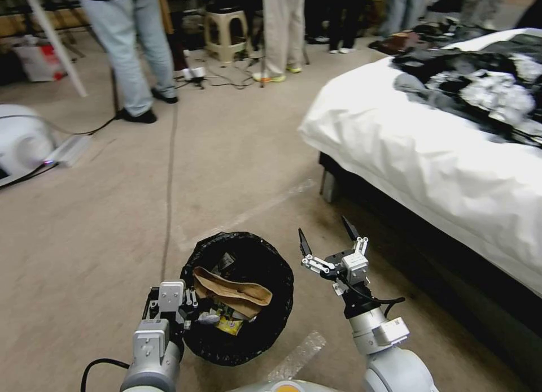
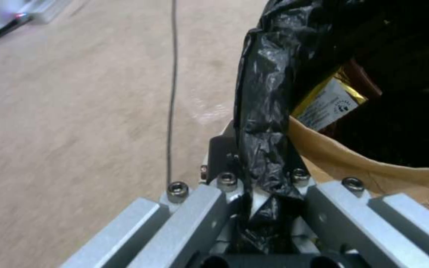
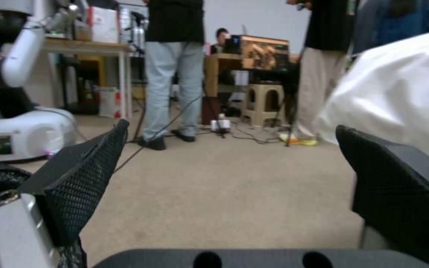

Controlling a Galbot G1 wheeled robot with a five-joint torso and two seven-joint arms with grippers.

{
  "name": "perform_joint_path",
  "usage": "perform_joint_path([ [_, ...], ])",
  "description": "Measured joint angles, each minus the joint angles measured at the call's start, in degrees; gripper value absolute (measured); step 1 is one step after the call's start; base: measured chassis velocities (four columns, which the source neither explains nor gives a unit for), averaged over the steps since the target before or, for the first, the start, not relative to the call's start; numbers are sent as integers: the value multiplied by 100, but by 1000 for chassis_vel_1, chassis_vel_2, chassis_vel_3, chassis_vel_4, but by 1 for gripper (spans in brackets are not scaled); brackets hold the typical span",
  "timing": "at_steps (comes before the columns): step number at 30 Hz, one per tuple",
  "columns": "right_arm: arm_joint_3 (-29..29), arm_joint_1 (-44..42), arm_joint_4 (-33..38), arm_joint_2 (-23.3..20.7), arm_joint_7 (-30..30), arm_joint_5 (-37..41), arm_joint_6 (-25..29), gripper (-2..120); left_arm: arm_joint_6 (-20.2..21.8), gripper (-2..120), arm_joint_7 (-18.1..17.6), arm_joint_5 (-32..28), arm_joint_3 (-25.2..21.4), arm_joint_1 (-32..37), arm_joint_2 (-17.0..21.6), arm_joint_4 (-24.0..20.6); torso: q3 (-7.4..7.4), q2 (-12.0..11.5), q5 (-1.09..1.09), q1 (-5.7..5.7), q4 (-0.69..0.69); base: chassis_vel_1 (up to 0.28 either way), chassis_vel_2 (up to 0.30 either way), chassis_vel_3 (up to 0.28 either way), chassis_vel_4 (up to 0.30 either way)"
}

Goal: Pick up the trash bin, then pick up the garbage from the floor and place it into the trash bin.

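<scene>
Holding the trash bin (image 1: 240, 299) level at near left matters now: the left gripper (image 1: 189, 312) clenches its bagged rim, garbage (image 1: 231, 293) inside, while the right gripper (image 1: 329, 239) hangs spread, empty, just beside.

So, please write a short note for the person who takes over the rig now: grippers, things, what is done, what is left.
Left gripper: shut on the rim of the bin, pinching the black bag.
Right gripper: open, empty, beside the bin, above the floor.
Bin: held, next to the bed.
Garbage: brown paper and yellow wrappers in the bin.
Done: bin picked up, some garbage inside.
Left: no litter seen on the floor here; check elsewhere.
</scene>
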Motion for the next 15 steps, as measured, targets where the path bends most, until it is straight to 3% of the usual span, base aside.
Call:
perform_joint_path([
  [15, 21, -48, 69, -12, -48, 3, -20, 100, -20, 1, 5, -33, 26, -57, 8, 45, 0, 0, 0, 0, 2, 103, 103, 98, 105],
])
